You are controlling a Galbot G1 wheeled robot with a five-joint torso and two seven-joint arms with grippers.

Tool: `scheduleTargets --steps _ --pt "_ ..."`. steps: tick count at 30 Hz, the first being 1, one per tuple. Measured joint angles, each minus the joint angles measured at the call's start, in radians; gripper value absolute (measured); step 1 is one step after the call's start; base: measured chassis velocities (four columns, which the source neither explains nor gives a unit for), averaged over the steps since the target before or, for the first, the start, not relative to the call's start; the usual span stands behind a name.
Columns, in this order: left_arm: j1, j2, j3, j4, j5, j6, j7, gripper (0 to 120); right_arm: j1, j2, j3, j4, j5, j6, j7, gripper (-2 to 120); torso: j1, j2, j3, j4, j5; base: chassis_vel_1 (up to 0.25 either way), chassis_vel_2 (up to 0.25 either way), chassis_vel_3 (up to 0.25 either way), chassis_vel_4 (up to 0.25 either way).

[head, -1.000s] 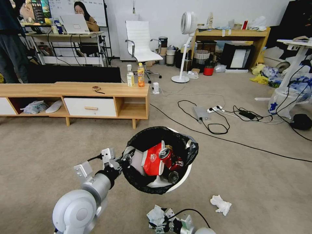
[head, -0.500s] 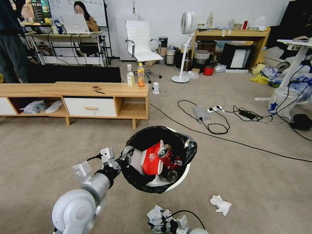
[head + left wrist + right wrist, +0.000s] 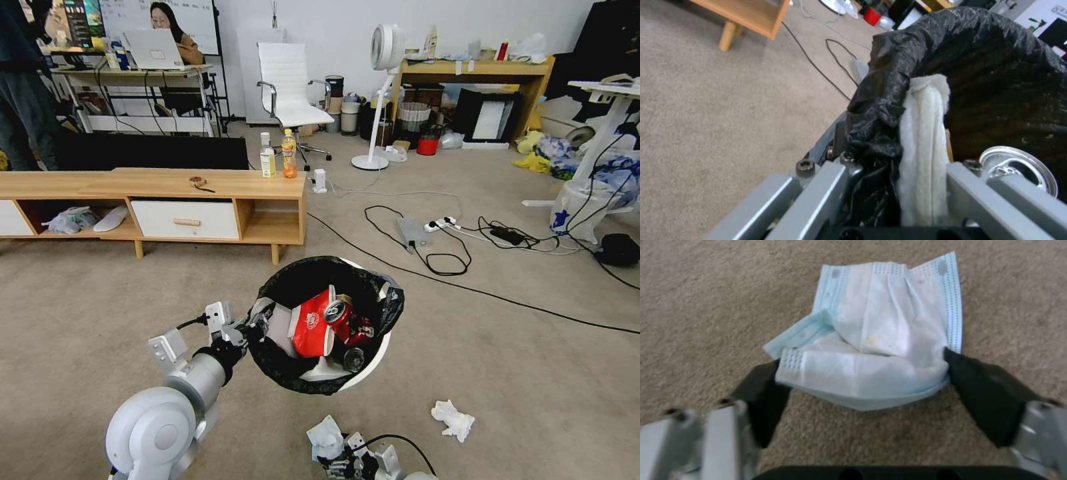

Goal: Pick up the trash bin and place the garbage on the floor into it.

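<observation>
Right gripper (image 3: 862, 383): our jaws stand either side of a crumpled pale-blue and white face mask (image 3: 880, 340), the black pads touching its two ends; we judge them still closing on it, with the beige short-pile carpet floor (image 3: 706, 290) just beneath. In the head view this gripper (image 3: 343, 450) sits low, near our base.

Left gripper (image 3: 889, 186): our jaws pinch the rim of the small round white plastic trash bin (image 3: 373, 360), clamping the black plastic liner bag (image 3: 978, 66) folded over it together with a white tissue (image 3: 925, 133). The bin hangs tilted above the carpet, in front of the wooden TV bench (image 3: 200, 183).

Inside the bin lie a red-and-white snack wrapper (image 3: 312, 327) and a crushed red can (image 3: 343, 320), its silver end near the rim.

Progress, as we judge it: the bin is lifted and most garbage is collected. Left: the mask, and one crumpled white tissue (image 3: 453, 420) on the floor to our right.
</observation>
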Motion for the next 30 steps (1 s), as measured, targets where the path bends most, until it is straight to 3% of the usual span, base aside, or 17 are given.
scheduleTargets --steps 3,5,10,12,18,21,30 --pt "0.0 0.0 0.0 -0.001 0.0 0.0 0.0 7 -0.001 0.0 0.001 0.002 -0.001 0.0 -0.002 72 0.0 0.0 0.0 0.0 0.0 0.0 0.0 0.0 0.0" --pt "0.001 0.0 -0.001 -0.001 0.0 0.0 0.0 7 -0.002 0.001 0.003 0.006 -0.001 0.0 -0.004 60 0.0 0.0 0.0 0.0 0.0 0.0 0.0 0.0 0.0" --pt "0.001 0.0 0.0 -0.001 0.002 0.0 0.0 7 -0.001 0.001 0.006 0.009 0.0 0.0 -0.005 47 0.0 0.0 0.0 0.0 0.0 0.0 0.0 0.0 0.0" --pt "0.0 -0.001 0.001 -0.001 0.002 0.0 0.0 7 0.002 -0.001 0.008 0.009 0.0 0.0 -0.007 35 0.0 0.0 0.0 0.0 0.0 0.0 0.0 0.0 0.0" --pt "-0.001 -0.001 0.001 0.003 0.003 0.0 0.0 7 0.006 -0.005 0.009 0.009 -0.001 0.001 -0.01 18 0.0 0.0 0.0 0.0 -0.0001 0.0 0.0 0.0 0.0" --pt "-0.004 -0.001 0.002 0.005 0.004 0.0 0.001 7 0.013 -0.012 0.022 0.021 -0.001 0.003 -0.01 4 0.0 0.0 0.0 0.0001 0.0 0.0 0.0 0.0 0.0" --pt "-0.006 0.004 0.001 0.007 0.002 0.0 0.001 7 0.016 -0.08 0.122 0.167 0.004 0.001 0.01 0 0.0 0.0 0.0 0.0001 0.0 0.0 0.0 0.0 0.0"
